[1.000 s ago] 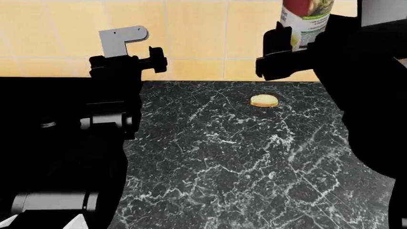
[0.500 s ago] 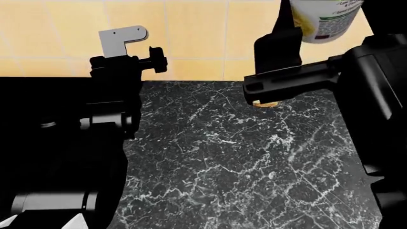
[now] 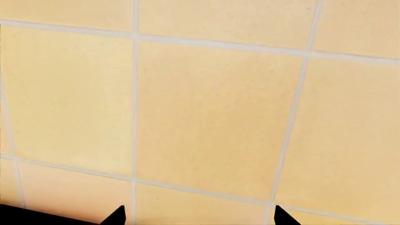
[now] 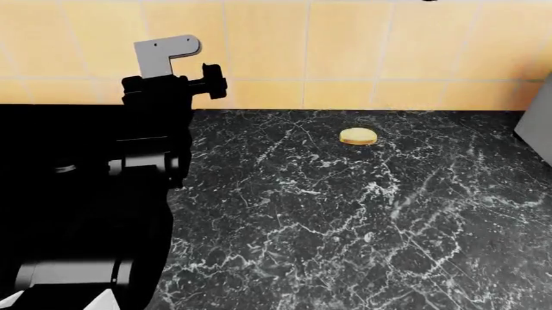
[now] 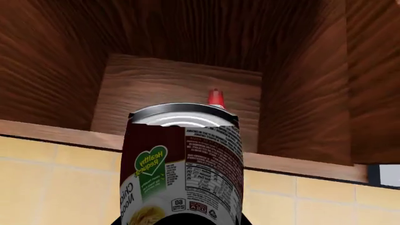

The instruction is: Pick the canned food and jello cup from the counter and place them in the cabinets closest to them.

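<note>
- right tool out of head view; its tips hidden, grasp unclear; can (image 5: 181,164) cut off before open cabinet (image 5: 187,89)
- left tool (image 3: 196,216) released, tips barely visible
- yellow lump (image 4: 358,135) on tabletop (image 4: 345,226)

canned food (image 5: 181,164): dark maroon upper band, white lower label, green heart mark, yellowish picture low down, small black print on white, shiny silver-grey lid
cabinet (image 5: 187,61): dark reddish-brown wood grain; lighter brown back panel and lower edge
small cap behind the can (image 5: 216,98): red
wall tiles (image 4: 345,45): warm yellow-orange, pale grout lines
surface (image 4: 345,213): black-grey marble look, white veins
oval lump (image 4: 358,135): yellowish tan
left arm (image 4: 95,194): black, with a light grey bracket on top
left claw (image 3: 196,216): black tips against yellow tile
</note>
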Controlling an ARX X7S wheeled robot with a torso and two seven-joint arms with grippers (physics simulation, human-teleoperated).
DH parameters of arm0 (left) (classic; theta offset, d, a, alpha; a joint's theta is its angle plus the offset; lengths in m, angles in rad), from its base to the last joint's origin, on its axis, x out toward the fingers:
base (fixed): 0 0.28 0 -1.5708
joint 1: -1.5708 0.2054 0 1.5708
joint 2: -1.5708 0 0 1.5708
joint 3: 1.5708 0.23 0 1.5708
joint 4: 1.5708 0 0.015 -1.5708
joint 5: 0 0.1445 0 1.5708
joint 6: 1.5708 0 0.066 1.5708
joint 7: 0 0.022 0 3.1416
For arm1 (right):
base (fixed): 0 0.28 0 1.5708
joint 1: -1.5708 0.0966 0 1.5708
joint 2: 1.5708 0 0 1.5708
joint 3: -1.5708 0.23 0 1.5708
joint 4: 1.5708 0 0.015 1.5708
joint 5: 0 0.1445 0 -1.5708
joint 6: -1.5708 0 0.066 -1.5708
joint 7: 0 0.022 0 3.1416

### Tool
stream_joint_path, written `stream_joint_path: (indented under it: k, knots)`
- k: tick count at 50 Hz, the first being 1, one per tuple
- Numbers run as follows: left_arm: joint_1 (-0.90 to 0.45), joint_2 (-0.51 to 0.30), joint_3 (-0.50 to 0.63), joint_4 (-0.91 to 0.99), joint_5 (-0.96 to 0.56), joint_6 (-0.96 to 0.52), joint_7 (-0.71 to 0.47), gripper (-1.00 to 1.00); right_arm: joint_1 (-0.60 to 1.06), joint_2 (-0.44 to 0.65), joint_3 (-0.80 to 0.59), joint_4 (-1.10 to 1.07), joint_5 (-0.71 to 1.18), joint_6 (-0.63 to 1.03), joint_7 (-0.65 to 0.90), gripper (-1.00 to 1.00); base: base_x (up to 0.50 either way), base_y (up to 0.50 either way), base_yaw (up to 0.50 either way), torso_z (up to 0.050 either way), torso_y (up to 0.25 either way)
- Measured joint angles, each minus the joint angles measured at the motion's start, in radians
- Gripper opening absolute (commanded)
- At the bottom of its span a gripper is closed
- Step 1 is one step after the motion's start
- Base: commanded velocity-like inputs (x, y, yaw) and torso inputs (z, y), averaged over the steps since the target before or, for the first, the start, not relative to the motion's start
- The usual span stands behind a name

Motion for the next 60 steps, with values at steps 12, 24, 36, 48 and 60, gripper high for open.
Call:
stream_joint_path:
  k: [12,24,36,48,60]
  knots:
    - [0.001,0.0,0.011,0.0,-0.001,0.0,-0.007,1.0,0.013,-0.086,0.134,0.119,0.044,0.065,0.002,-1.0,0.0,0.0,0.0,0.0,0.001]
    - [0.001,0.0,0.023,0.0,-0.004,-0.005,-0.013,1.0,0.017,-0.202,0.212,0.343,0.093,0.134,0.002,-1.0,0.0,0.0,0.0,0.0,0.0]
    - [0.001,0.0,0.049,0.0,-0.008,-0.016,-0.022,1.0,0.017,-0.335,0.306,0.638,0.128,0.264,0.0,-1.0,0.0,0.0,0.0,0.0,0.0]
    - [0.001,0.0,0.062,0.0,-0.013,-0.027,-0.021,1.0,0.012,-0.458,0.424,0.9,0.078,0.42,-0.046,-1.0,0.0,0.0,0.0,0.001,0.001]
    - [0.001,0.0,0.059,0.0,-0.013,-0.034,-0.015,1.0,0.012,-0.533,0.484,1.128,-0.016,0.533,-0.119,-1.0,0.0,0.0,0.0,0.0,0.0]
